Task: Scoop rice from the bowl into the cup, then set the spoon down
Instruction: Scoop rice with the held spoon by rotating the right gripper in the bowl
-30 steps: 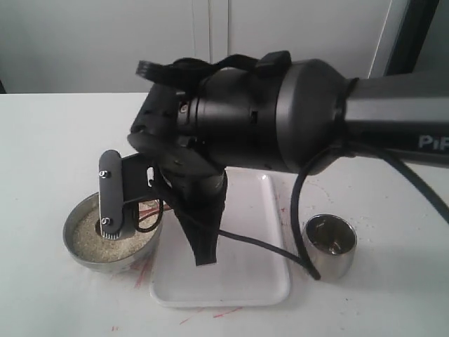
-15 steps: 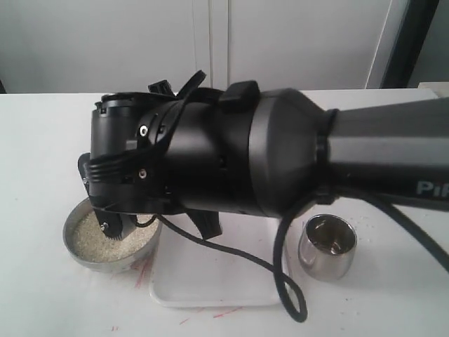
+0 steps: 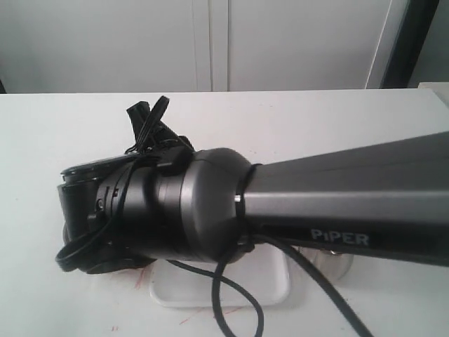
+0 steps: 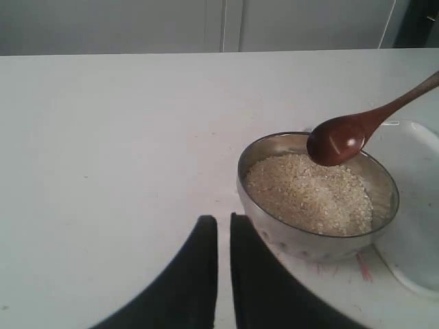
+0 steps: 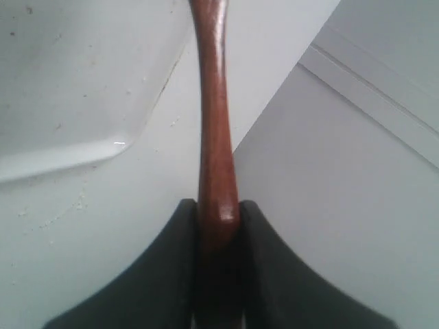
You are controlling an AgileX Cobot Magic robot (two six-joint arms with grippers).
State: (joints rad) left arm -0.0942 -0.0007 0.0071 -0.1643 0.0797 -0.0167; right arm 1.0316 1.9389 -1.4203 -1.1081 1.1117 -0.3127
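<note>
A grey arm is crowding the exterior camera facing across the white table; both wrist cameras are sharing the reddish-brown wooden spoon.

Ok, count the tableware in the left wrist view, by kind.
steel bowl: 1
wooden spoon: 1
white tray: 1
Total: 3

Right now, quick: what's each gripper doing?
Left gripper: slightly open, holding nothing.
Right gripper: shut on the spoon handle.
</note>
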